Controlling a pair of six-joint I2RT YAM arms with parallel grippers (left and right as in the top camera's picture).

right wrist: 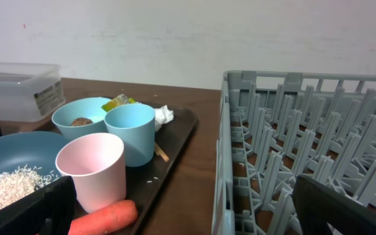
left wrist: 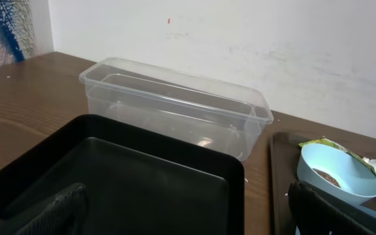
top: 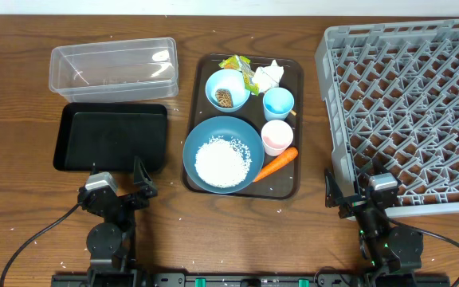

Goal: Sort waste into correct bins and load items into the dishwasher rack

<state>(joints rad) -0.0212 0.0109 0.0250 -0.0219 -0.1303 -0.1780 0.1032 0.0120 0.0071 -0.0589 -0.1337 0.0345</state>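
Observation:
On the brown serving tray (top: 292, 68) stand a large blue bowl (top: 202, 139) of white rice (top: 222, 160), a small light-blue bowl (top: 228, 89) with a brown lump (top: 225, 98), a light-blue cup (top: 278, 102), a white-pink cup (top: 276, 136), an orange carrot (top: 275, 165), a crumpled tissue (top: 268, 74) and a green-yellow wrapper (top: 236, 64). A chopstick end (right wrist: 160, 153) shows behind the cups. The clear tub (top: 112, 65) and black tray (top: 110, 135) lie left. The grey rack (top: 409, 104) is right. My left gripper (top: 119, 181) and right gripper (top: 349, 187) are open and empty near the front edge.
Loose rice grains lie scattered on the wooden table (top: 22, 135) and on the serving tray. A white wall stands behind the table in both wrist views. The rack's near left corner (right wrist: 224, 189) is close to my right gripper.

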